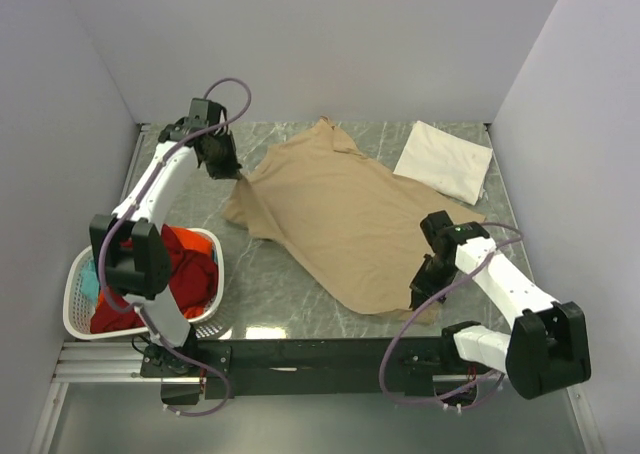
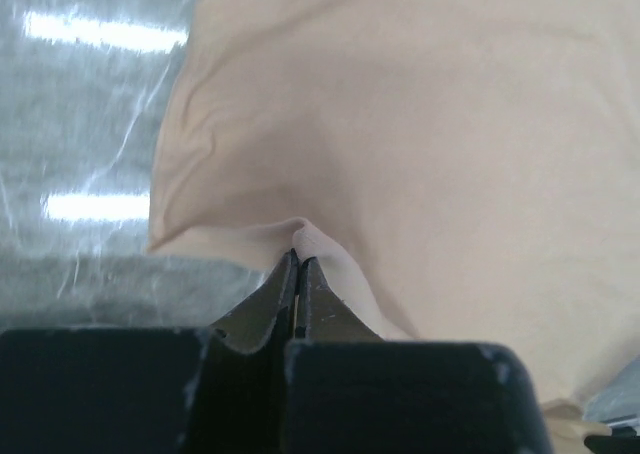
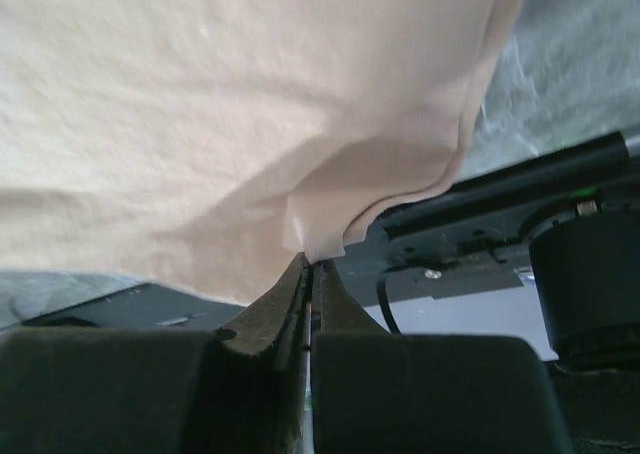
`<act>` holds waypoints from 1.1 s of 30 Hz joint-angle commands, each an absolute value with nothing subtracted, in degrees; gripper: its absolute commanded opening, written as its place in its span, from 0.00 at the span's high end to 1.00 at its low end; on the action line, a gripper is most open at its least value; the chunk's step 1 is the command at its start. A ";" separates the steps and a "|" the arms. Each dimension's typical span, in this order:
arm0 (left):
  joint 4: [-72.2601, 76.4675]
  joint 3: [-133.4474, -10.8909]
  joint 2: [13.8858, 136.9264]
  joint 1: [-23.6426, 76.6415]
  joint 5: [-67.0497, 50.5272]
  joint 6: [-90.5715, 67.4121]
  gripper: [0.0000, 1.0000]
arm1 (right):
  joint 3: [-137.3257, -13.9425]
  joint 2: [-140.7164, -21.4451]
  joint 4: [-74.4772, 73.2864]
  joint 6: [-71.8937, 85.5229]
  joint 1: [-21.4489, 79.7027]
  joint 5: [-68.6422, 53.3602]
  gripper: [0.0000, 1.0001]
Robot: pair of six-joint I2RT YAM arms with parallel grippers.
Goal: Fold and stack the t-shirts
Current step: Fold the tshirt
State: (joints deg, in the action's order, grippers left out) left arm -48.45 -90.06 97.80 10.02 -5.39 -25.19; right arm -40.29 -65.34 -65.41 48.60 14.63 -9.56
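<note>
A tan t-shirt (image 1: 340, 214) lies spread across the middle of the marble table. My left gripper (image 1: 232, 172) is shut on its left edge; the left wrist view shows the cloth (image 2: 400, 124) pinched at the fingertips (image 2: 298, 259). My right gripper (image 1: 420, 296) is shut on the shirt's near right hem; the right wrist view shows the cloth (image 3: 250, 104) pinched and lifted off the table. A cream-white t-shirt (image 1: 444, 160), folded to a flat rectangle, lies at the back right. Red, orange and teal shirts (image 1: 185, 269) fill the basket.
A white plastic laundry basket (image 1: 78, 304) stands at the near left beside the left arm's base. Grey walls close in the table on three sides. The black base rail (image 1: 320, 359) runs along the near edge.
</note>
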 commanded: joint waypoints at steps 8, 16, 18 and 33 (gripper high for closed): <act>-50.09 -109.59 111.26 12.57 -8.17 -22.68 1.00 | -45.88 -69.87 -62.58 41.84 5.63 -9.41 1.00; -51.51 -120.58 119.26 13.27 -5.80 -23.91 1.00 | -48.86 -73.39 -62.31 38.33 0.27 -9.67 1.00; -51.15 -121.20 120.23 13.27 -6.06 -24.17 1.00 | -49.13 -74.18 -62.14 37.27 -2.37 -9.75 1.00; -42.72 -121.55 122.61 13.89 -6.50 -25.66 1.00 | -52.11 -80.86 -59.85 33.31 -9.40 -9.84 1.00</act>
State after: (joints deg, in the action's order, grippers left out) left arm -46.98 -118.58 123.04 13.58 -6.66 -24.99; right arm -49.10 -80.44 -60.47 34.85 -8.45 -10.17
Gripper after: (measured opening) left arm 0.013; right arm 0.010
